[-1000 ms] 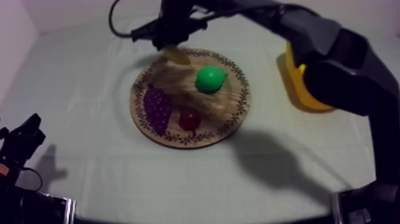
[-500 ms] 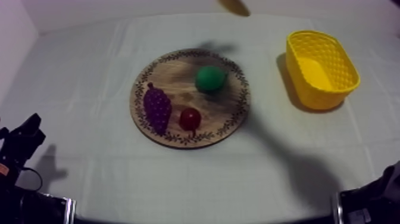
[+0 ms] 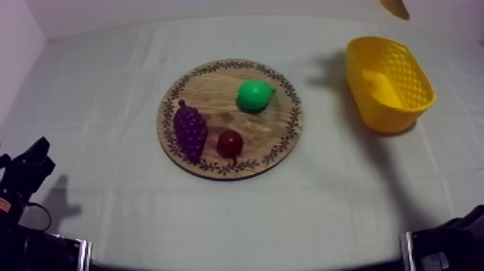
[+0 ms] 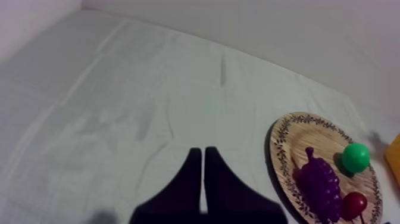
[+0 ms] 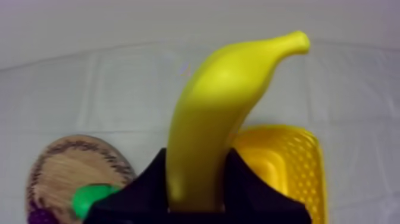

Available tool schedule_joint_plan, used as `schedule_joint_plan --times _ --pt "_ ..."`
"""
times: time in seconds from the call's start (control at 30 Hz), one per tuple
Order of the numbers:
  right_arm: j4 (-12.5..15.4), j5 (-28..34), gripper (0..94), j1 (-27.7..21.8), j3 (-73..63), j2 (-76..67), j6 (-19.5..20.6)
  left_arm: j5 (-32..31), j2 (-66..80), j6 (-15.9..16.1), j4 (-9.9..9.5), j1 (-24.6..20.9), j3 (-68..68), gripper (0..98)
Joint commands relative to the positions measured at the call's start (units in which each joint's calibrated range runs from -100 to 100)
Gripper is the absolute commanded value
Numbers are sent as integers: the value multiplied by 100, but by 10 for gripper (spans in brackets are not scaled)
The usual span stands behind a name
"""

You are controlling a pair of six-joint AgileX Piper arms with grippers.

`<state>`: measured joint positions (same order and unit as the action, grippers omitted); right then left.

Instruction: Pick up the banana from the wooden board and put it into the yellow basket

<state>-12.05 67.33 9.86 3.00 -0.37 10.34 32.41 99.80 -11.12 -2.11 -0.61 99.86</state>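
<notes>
The yellow banana [image 5: 217, 113] stands upright between the black fingers of my right gripper [image 5: 194, 159], which is shut on it. In the top view only the banana's tip [image 3: 395, 7] pokes in, just beyond the yellow basket [image 3: 414, 72]. In the right wrist view the basket [image 5: 297, 173] lies below and behind the banana. The round wooden board [image 3: 281, 144] sits mid-table, with no banana on it. My left gripper [image 3: 32, 162] rests low at the left, its fingers [image 4: 191, 184] together as a narrow wedge.
On the board lie a green pear [image 3: 256, 94], a purple bunch of grapes [image 3: 191, 130] and a small red fruit [image 3: 230, 143]. The left wrist view has the board [image 4: 286, 149] off to one side. My right arm's base [image 3: 446, 245] sits at the near right corner.
My right arm has lifted the banana off the board's far edge and carried it up and to the right, to above the basket. The left arm has not moved.
</notes>
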Motion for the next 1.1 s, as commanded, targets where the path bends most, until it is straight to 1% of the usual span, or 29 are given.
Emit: schedule_joint_plan --times 0.0,0.17,0.33,0.57,0.8,1.07 --pt "-40 -69 103 -133 416 47 29 0 3 1 -2 0 3 1" --pt "-151 -323 106 -276 967 191 107 0 3 1 -2 0 3 1" --pt "-359 -480 108 -249 1371 452 299 0 3 1 -2 0 3 1" --pt "-574 -745 108 -200 1764 861 573 0 3 1 -2 0 3 1" --pt "-678 -850 107 -173 1811 1239 733 0 3 1 -2 0 3 1" --pt "-711 -1000 107 -301 1806 1518 768 0 3 1 -2 0 3 1"
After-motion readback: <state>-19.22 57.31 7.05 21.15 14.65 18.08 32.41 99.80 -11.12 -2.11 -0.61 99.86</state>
